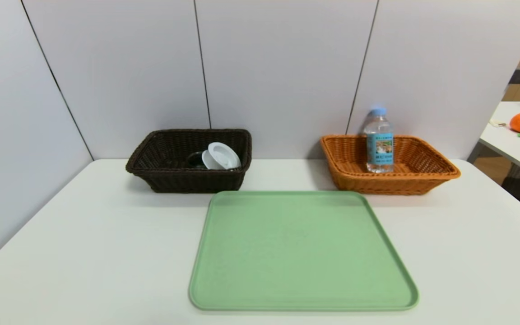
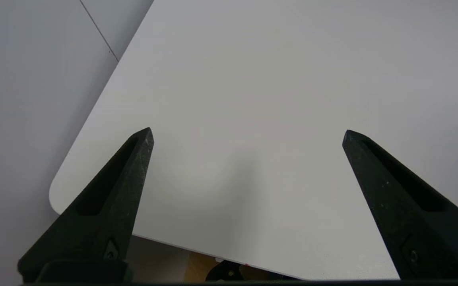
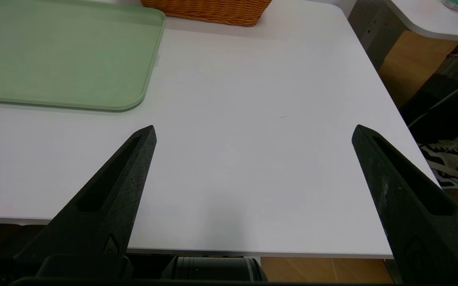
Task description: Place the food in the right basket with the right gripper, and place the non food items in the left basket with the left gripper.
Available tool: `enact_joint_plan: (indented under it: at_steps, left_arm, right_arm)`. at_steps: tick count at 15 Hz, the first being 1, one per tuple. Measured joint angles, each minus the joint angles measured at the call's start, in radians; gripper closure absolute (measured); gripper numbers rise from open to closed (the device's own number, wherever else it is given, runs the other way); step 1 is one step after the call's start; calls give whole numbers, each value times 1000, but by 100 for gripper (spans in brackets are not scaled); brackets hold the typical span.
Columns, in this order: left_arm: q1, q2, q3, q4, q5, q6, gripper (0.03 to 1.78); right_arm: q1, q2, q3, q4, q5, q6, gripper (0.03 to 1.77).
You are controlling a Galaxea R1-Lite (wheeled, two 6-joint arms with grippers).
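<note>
The water bottle (image 1: 379, 141) stands upright inside the orange wicker basket (image 1: 436, 174) at the back right. In the dark brown basket (image 1: 151, 169) at the back left lies the white ringed lid (image 1: 221, 156), with a dark-based cup (image 1: 194, 159) partly hidden behind it. Neither arm shows in the head view. My left gripper (image 2: 247, 133) hangs open over the table's near left corner, nothing between its fingers. My right gripper (image 3: 254, 131) hangs open over the table's near right part, also empty; the orange basket's (image 3: 209, 12) near wall shows far ahead of it.
A bare green tray (image 1: 303, 253) lies in the middle of the white table (image 1: 84, 234), and its corner (image 3: 54, 59) shows in the right wrist view. Grey wall panels (image 1: 282, 67) close the back and left. A side table (image 1: 513, 140) with an orange stands at the right.
</note>
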Motion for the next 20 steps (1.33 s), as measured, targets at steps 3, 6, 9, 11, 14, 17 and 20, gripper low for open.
enact_joint_plan:
  at_steps: [3,6,9,11,14,17,20]
  left_arm:
    - [17,-36,30,-2,-18,17,12]
    - [19,-83,52,-34,-101,10,12]
    - [18,-119,126,-167,-125,12,12]
    - [18,-134,196,-297,-128,15,12]
    - [18,-160,285,-438,-151,20,12]
    - [17,-203,331,-447,-178,24,12]
    - [16,-242,369,-448,-209,34,12]
  right_arm:
    - [0,-15,6,-1,1,0,10]
    - [-1,-50,24,-15,-1,1,10]
    - [-1,-82,82,-126,-14,11,10]
    - [-1,-91,164,-283,-27,11,10]
    - [-1,-96,326,-500,-50,6,10]
    - [-1,-96,486,-666,-82,-8,10]
    - [-1,-96,619,-813,-71,-47,10]
